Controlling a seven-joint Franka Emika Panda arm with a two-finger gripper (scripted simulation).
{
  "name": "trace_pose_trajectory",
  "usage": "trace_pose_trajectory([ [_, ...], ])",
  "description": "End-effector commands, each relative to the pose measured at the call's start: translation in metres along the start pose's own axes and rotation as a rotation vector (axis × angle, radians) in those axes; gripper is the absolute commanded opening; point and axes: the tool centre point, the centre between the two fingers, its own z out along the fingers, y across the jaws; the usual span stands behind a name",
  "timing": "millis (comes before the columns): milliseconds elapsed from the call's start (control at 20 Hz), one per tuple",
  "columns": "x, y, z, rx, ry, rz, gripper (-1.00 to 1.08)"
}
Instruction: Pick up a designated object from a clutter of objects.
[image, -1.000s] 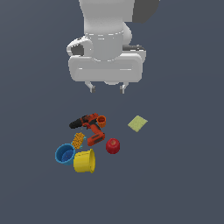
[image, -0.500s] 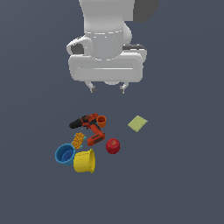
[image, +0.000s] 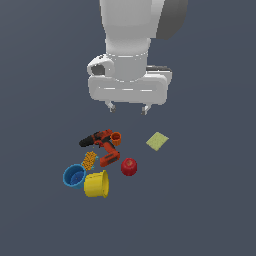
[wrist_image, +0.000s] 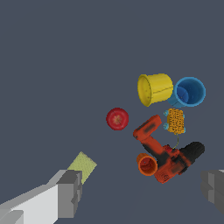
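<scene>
Jaws spread wide, nothing between them, gripper (image: 127, 107) hanging high above the floor.

The pad (image: 157, 141) lies flat and alone, apart from the clutter toward the exterior view's right, nearest the red ball (image: 129, 166). In the wrist view one finger (wrist_image: 69, 192) overlaps its corner. It looks thin, square, spongy: fingers could skid over the top or jam against the floor. The rest is bulkier: blocky drill (image: 102, 146), orange cup (image: 116, 138), blue cup (image: 74, 176), yellow cup (image: 96, 184) tipped over, dotted block (image: 89, 160).
</scene>
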Motion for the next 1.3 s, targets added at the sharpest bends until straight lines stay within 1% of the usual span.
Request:
trace_pose_trajectory([
  [0,-0.002,-0.007,0.013,-0.003,-0.004,0.026,1.00],
  [300,-0.011,-0.027,0.053,-0.014,-0.016,0.111,1.00],
  [600,-0.025,-0.050,0.097,-0.025,-0.029,0.205,1.00],
  [900,-0.045,-0.072,0.139,-0.035,-0.040,0.296,1.00],
  [1250,-0.074,-0.096,0.185,-0.045,-0.053,0.401,1.00],
])
